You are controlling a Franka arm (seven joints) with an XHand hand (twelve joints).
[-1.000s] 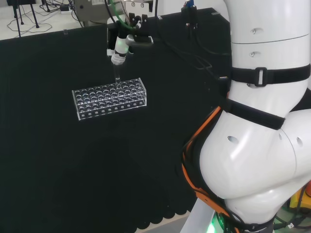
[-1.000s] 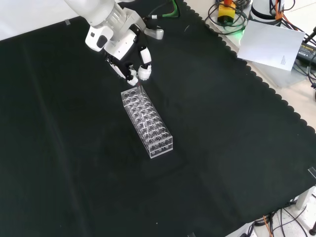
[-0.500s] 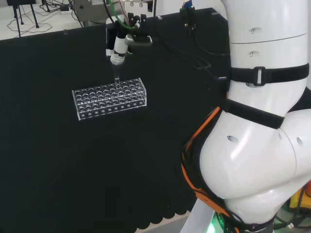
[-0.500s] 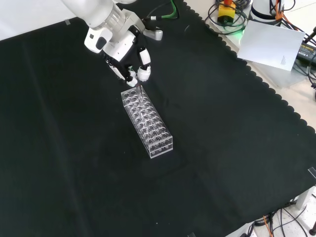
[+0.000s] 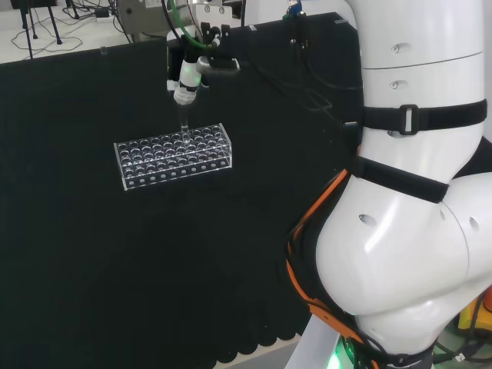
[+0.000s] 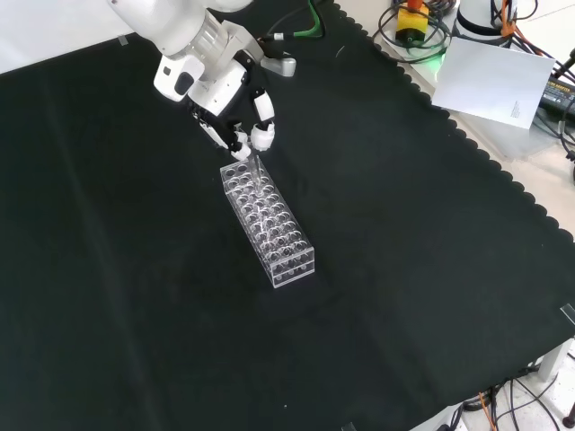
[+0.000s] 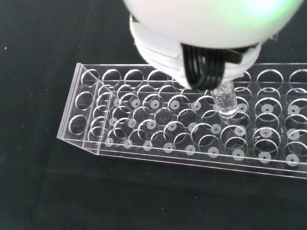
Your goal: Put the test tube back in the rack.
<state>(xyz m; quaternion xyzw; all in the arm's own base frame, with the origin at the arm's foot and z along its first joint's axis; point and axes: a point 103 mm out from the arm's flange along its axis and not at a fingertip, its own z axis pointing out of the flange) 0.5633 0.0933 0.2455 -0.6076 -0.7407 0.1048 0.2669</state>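
Directly below the hand (image 6: 235, 106): clear test tube rack (image 6: 268, 218), flat on the black cloth (image 6: 431, 233), all holes seen in wrist view unfilled. Fingertips (image 6: 261, 136) curled down and pinching the top of a clear test tube (image 5: 184, 124). Tube upright under the fingers, lower end at the rack's top plate, at the far row in head view. Front view: tube (image 6: 256, 171) hanging just beneath the fingertips, over the rack end nearest the hand. Wrist view: tube (image 7: 224, 100) emerging from under the blurred white hand (image 7: 206, 28), tip over the rack (image 7: 192, 124), close to one of the holes; cannot tell whether tip already inside a hole or just above it. Head view: hand (image 5: 187, 77) above the rack (image 5: 173, 155), slightly toward its right half. Beyond the hand in front view, off the cloth edge: white sheet of paper (image 6: 494, 81) and coiled cables (image 6: 422, 31). Right of the hand in head view: arm's own white links (image 5: 407, 192) with black straps.
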